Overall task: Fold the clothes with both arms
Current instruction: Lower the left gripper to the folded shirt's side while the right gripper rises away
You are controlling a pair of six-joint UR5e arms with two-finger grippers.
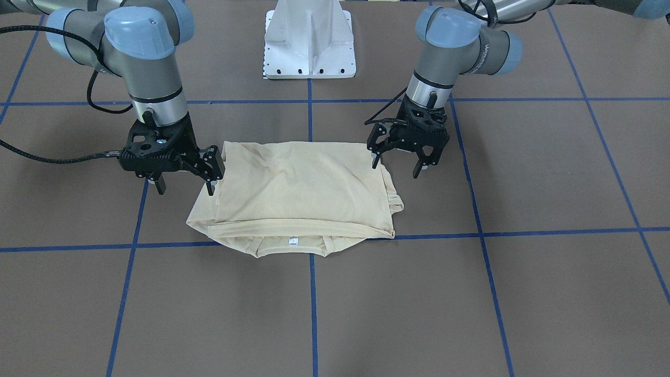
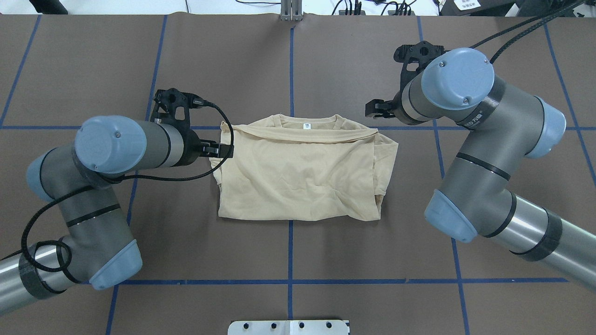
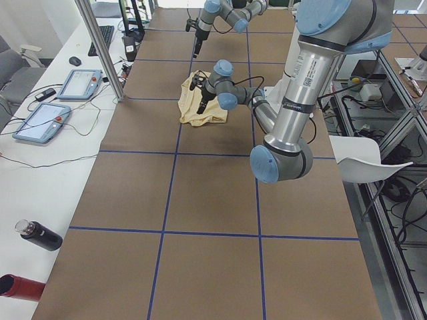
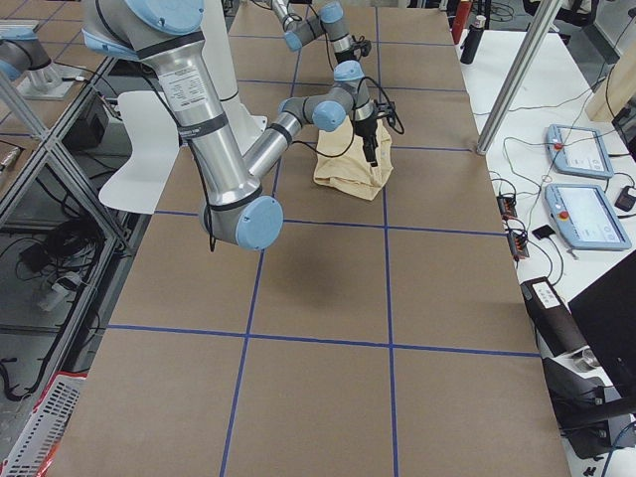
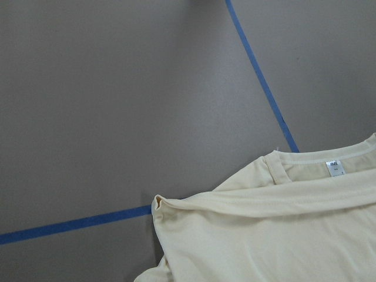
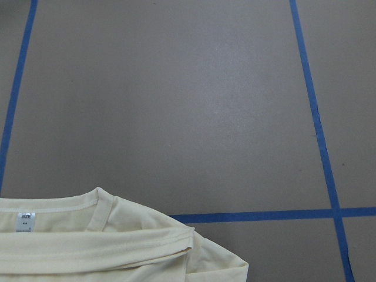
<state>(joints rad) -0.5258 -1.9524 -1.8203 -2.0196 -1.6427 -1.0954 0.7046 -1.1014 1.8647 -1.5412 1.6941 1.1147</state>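
Arms [image 2: 153, 144] [image 2: 479, 153] two, folded T-shirt [image 2: 298, 172] one

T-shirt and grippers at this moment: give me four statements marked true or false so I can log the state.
1. The T-shirt lies folded in a rough rectangle on the table. True.
2. The left gripper is shut on a sleeve. False: it is open beside the shirt, holding nothing.
3. The neck label shows at the edge farthest from the robot. True.
4. The right gripper holds the shirt up off the table. False: it is open at the shirt's side, and the shirt lies flat.
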